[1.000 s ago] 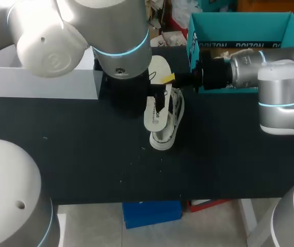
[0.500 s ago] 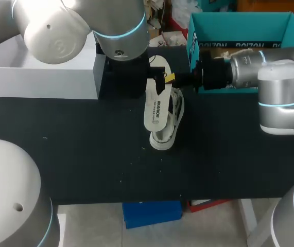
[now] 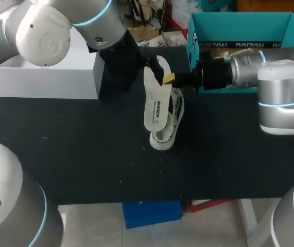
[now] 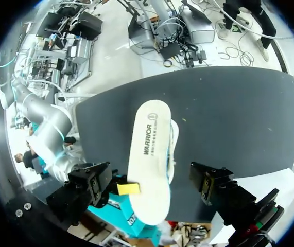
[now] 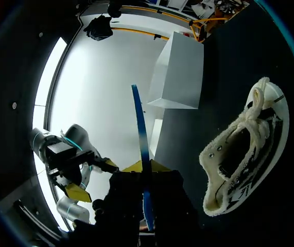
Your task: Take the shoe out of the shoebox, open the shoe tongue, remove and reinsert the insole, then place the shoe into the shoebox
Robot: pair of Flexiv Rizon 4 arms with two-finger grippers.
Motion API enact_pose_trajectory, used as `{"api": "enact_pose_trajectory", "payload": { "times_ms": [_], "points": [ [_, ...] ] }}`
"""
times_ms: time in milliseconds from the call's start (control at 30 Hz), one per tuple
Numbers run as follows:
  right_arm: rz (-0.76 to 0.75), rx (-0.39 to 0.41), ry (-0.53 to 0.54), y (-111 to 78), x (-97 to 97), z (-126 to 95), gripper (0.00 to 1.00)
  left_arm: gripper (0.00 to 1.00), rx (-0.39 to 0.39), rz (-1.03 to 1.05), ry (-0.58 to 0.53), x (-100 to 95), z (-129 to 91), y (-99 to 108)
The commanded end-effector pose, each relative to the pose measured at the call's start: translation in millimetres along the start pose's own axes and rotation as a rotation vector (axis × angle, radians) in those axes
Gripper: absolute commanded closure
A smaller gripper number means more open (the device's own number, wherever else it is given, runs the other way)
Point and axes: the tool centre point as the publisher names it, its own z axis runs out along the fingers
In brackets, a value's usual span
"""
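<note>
The white insole (image 3: 156, 100) hangs tilted over the shoe, pinched at its edge by my right gripper (image 3: 169, 78), which is shut on it. In the right wrist view the insole (image 5: 140, 134) shows edge-on with a blue underside, clamped at my right gripper (image 5: 142, 169). The white low shoe (image 3: 168, 123) stands upright on the black table, under the insole's lower end. My left gripper (image 3: 145, 66) is wide open behind the insole's upper end. In the left wrist view the insole (image 4: 148, 149) lies between the spread fingers (image 4: 92, 181) without touching them.
The teal shoebox (image 3: 239, 23) stands open at the back right, behind my right arm. A white box (image 3: 44, 80) stands at the back left, under my left arm. The black table (image 3: 85, 149) stretches in front of the shoe.
My left arm has drawn back and to the left, uncovering the insole's upper end. The right gripper, the insole and the shoe have stayed in place.
</note>
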Motion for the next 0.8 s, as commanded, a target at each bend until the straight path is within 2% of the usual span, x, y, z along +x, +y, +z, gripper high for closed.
{"api": "enact_pose_trajectory", "payload": {
  "times_ms": [33,333,567,700,733,767,800],
  "points": [
    [0.001,0.001,-0.001,0.1,-0.1,0.2,1.0,0.0,-0.013,0.02,-0.431,13.1,-1.2,-7.6],
    [0.001,0.001,-0.001,0.1,-0.1,0.2,1.0,0.0,0.063,0.015,-0.674,21.5,-1.9,-5.1],
    [0.001,0.001,-0.001,0.1,-0.1,0.2,1.0,0.0,0.045,0.012,-0.848,34.0,-1.0,-1.7],
    [0.001,0.001,-0.001,0.1,-0.1,0.2,1.0,0.0,0.029,0.016,-0.878,37.2,0.5,-2.5],
    [0.001,0.001,-0.001,0.1,-0.1,0.2,1.0,0.0,0.029,-0.001,-0.832,37.8,1.7,-2.8],
    [0.001,0.001,-0.001,0.1,-0.1,0.2,1.0,0.0,0.033,-0.021,-0.734,36.5,4.5,-1.5],
    [0.001,0.001,-0.001,0.1,-0.1,0.2,1.0,0.0,0.033,-0.021,-0.734,36.5,4.5,-1.5]
  ]
}}
